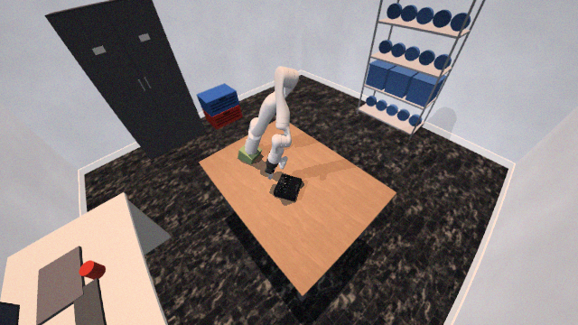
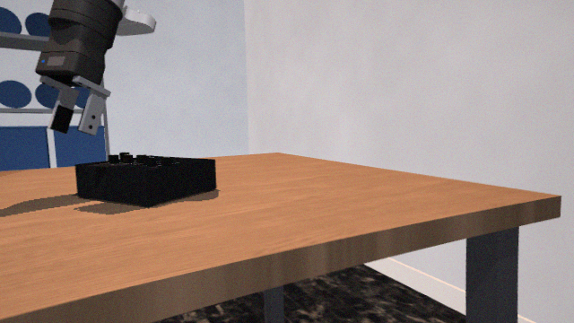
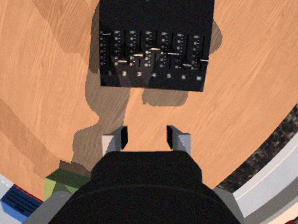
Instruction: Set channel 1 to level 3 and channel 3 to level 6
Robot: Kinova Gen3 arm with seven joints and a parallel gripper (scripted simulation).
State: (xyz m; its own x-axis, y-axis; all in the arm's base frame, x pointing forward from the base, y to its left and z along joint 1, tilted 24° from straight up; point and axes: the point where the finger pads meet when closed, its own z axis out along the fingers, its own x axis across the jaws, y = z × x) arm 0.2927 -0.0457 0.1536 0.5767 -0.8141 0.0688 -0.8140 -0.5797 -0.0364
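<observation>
The black lighting desk stands flat on the wooden table. It also shows in the exterior view and in the wrist view. Several faders with pale cap lines run side by side across its top; their levels are too small to read. My gripper is open and empty. It hangs well above the table, beside the desk's near edge and apart from it.
The arm's green base block sits near the middle of the table's far-left edge. A shelf rack with blue boxes and discs stands at the back right. Stacked blue and red crates are on the floor behind the table.
</observation>
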